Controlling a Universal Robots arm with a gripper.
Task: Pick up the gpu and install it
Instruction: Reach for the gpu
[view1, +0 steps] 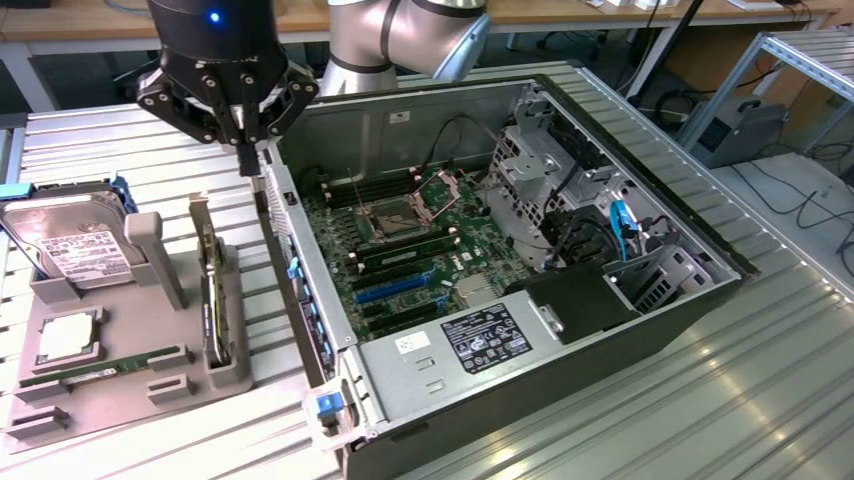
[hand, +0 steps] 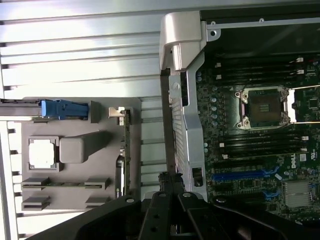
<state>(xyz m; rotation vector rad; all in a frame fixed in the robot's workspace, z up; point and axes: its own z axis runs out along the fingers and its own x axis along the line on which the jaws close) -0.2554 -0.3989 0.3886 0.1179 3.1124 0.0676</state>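
Exterior view: the gripper (view1: 247, 150) hangs over the wall of the computer case (view1: 441, 110), jaws pressed together, empty; the gpu (view1: 207, 285) stands on edge in the holder (view1: 160, 265), about six o'clock from it. Wrist view: we judge the gpu (hand: 126, 145) light, stiff and fragile, and best held by its bare upper edge.

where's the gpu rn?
Exterior view's left: the gpu stands on edge in the grey fixture, between the hard drive and the open PC case.

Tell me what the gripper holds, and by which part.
Nothing: the gripper is shut on itself, and the gpu stands on edge in the gray tray, untouched.
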